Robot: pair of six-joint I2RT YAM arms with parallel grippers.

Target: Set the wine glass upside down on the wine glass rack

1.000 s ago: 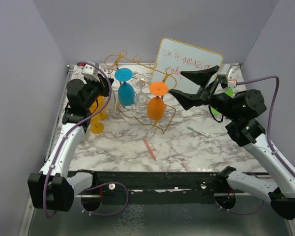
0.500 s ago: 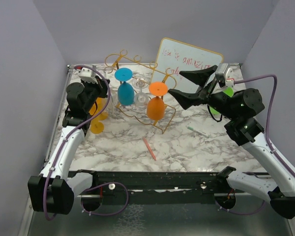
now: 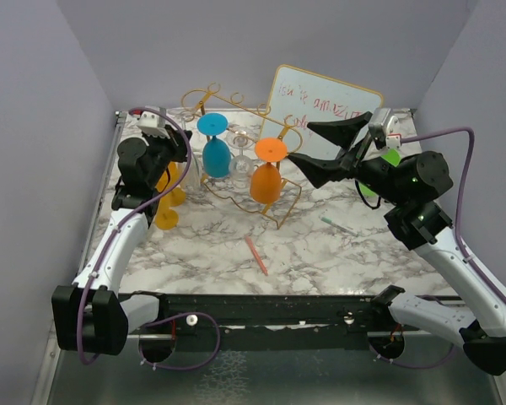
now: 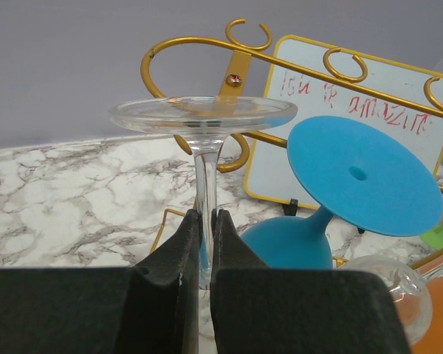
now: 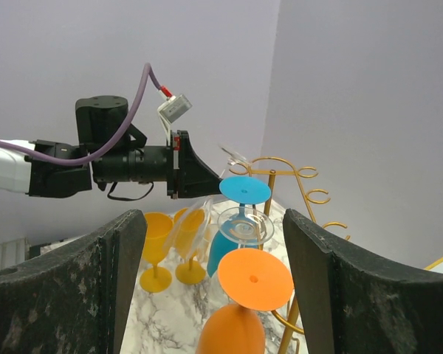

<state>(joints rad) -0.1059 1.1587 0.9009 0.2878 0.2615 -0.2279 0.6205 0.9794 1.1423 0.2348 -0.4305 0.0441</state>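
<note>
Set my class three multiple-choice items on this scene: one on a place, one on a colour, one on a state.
1. Where is the red pen? A) on the table, before the wine glass rack B) on the rack C) in a glass
2. Colours of the two coloured glasses hanging on the rack? A) green, purple B) blue, orange C) black, white
3. The left gripper is: A) open, empty B) shut on the pen C) shut on the clear wine glass
1 A, it lies on marble nearer the arms; 2 B, the blue glass and orange glass hang bowl down; 3 C, its jaws pinch the stem.
</note>
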